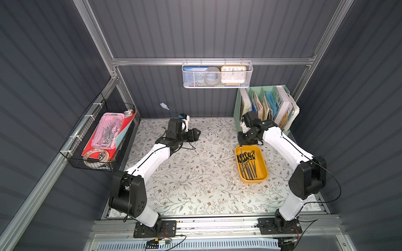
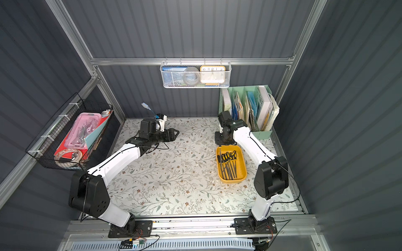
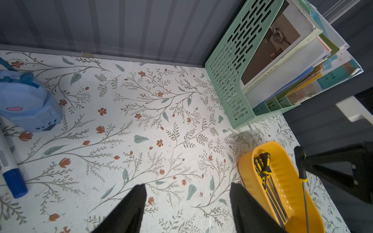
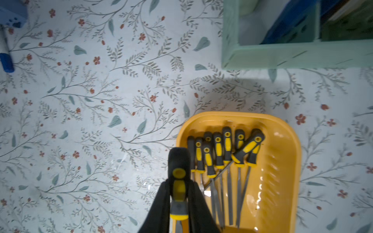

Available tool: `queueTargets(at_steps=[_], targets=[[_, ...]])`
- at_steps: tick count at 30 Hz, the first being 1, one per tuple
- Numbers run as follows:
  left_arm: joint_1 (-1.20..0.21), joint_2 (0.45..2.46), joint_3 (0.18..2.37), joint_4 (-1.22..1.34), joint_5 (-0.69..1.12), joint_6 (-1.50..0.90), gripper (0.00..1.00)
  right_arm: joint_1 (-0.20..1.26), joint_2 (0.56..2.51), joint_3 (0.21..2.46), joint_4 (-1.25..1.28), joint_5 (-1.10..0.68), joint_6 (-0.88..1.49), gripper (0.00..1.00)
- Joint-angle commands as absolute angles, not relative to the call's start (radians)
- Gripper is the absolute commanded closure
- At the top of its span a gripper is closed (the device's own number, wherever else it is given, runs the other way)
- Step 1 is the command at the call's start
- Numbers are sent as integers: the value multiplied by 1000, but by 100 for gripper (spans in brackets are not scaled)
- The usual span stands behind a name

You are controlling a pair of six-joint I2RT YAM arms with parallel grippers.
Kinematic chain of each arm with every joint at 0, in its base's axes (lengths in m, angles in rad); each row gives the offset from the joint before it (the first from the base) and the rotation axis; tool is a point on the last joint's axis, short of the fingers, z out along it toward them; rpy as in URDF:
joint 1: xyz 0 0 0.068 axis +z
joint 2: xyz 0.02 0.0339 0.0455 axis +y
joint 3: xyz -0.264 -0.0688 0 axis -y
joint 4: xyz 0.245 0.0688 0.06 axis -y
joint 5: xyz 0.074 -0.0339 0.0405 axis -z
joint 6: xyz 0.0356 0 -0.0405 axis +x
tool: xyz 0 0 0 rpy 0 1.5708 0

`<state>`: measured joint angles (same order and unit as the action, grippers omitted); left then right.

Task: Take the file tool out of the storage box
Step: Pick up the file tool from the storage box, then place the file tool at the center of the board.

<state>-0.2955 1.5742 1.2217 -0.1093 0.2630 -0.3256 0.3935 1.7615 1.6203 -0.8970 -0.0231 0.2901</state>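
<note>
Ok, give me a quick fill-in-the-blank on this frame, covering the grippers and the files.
The right gripper is shut on a file tool by its ____.
The other files lie in the ____ storage box.
The left gripper is open and holds ____.
Missing: handle; yellow; nothing.

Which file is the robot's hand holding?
The file whose black-and-yellow handle is pinched in the right gripper, at the yellow storage box's edge. The other files all lie loose inside the box, untouched.
</note>
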Motion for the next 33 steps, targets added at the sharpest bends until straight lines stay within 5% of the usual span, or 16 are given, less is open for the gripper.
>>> queueTargets(at_steps=[1, 17, 33], targets=[[-293, 1544, 1226, -130, 256, -307, 29, 467, 1810, 1632, -908, -7, 431, 100], [-295, 1529, 1199, -140, 241, -304, 29, 552, 2045, 1631, -867, 64, 551, 100], [-293, 1542, 1205, -144, 242, -295, 28, 563, 2127, 1621, -868, 75, 545, 86]])
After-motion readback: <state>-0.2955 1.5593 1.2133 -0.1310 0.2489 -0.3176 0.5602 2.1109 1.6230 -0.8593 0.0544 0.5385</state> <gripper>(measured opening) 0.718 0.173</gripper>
